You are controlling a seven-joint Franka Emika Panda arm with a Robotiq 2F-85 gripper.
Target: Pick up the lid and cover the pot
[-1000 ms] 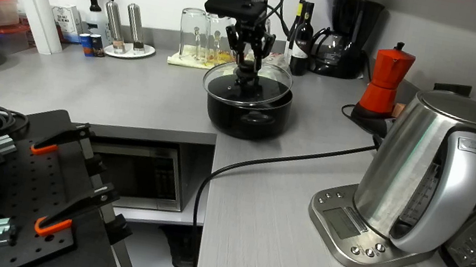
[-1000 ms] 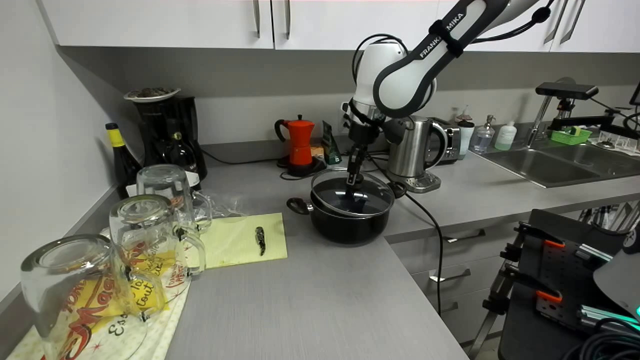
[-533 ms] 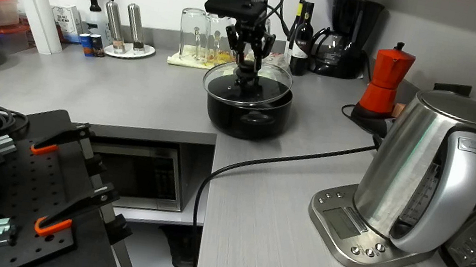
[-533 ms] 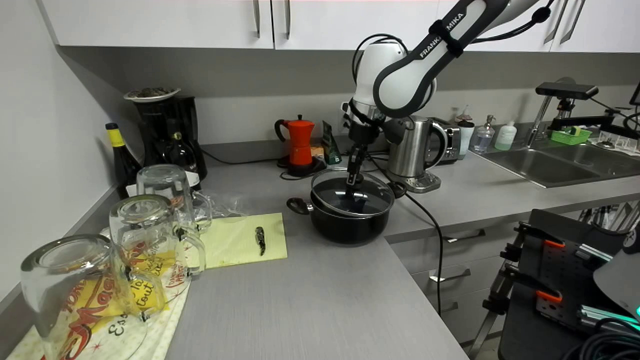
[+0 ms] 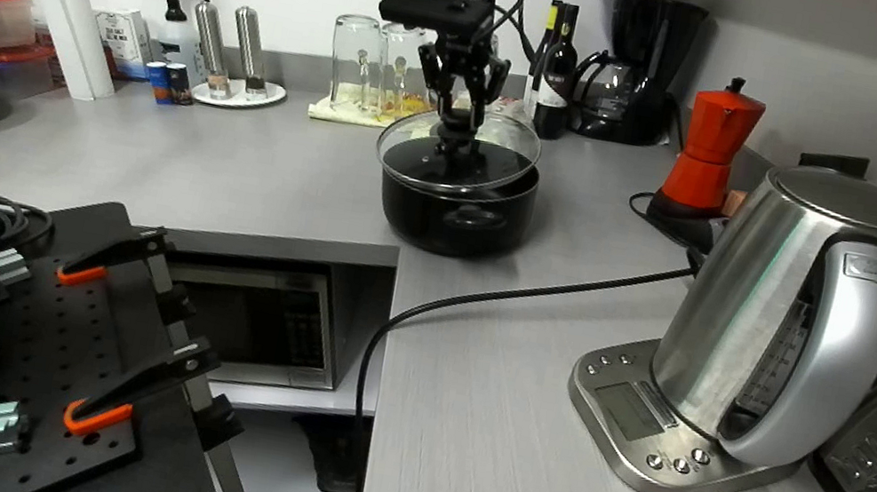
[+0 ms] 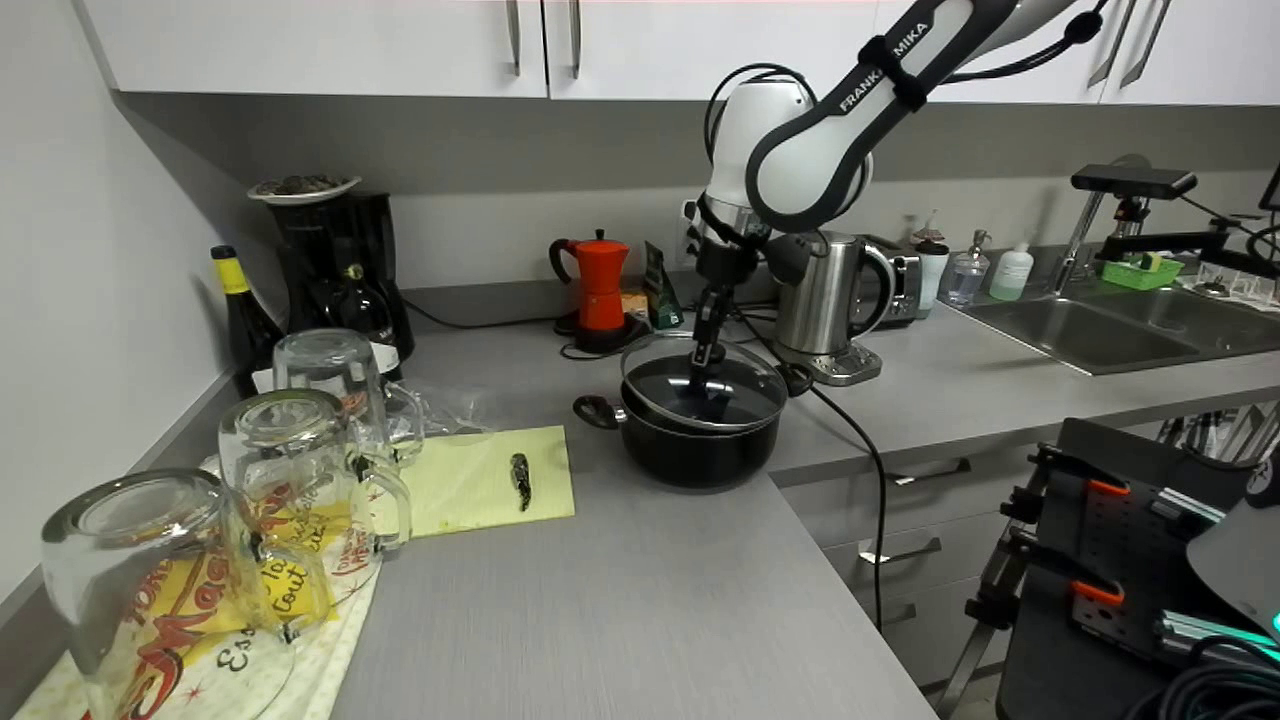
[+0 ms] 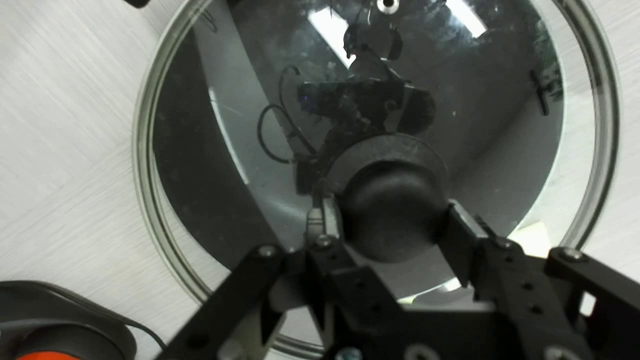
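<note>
The glass lid [image 5: 410, 162] has a metal rim and a black knob [image 7: 395, 215]. It hangs over the black pot [image 5: 451, 226], a little off-centre, with part of the pot's opening showing at one side. In an exterior view the lid [image 6: 745, 395] sits close above the pot [image 6: 700, 462]; whether its rim touches the pot is unclear. My gripper [image 7: 390, 217] is shut on the knob, with one finger on each side, and it points down in both exterior views [image 5: 459, 122] [image 6: 706, 362]. The pot's inside is mostly hidden by the lid.
The steel kettle [image 5: 777, 324] and a black cable [image 5: 522, 283] lie near the pot. A red moka pot [image 6: 600, 285], glass mugs [image 6: 165, 580], wine bottles [image 5: 557, 77] and a coffee maker [image 5: 646, 66] stand around. The counter's edge [image 5: 294, 246] runs close to the pot.
My gripper has risen slightly, and the lid has come up with it by a small amount. The pot has not moved.
</note>
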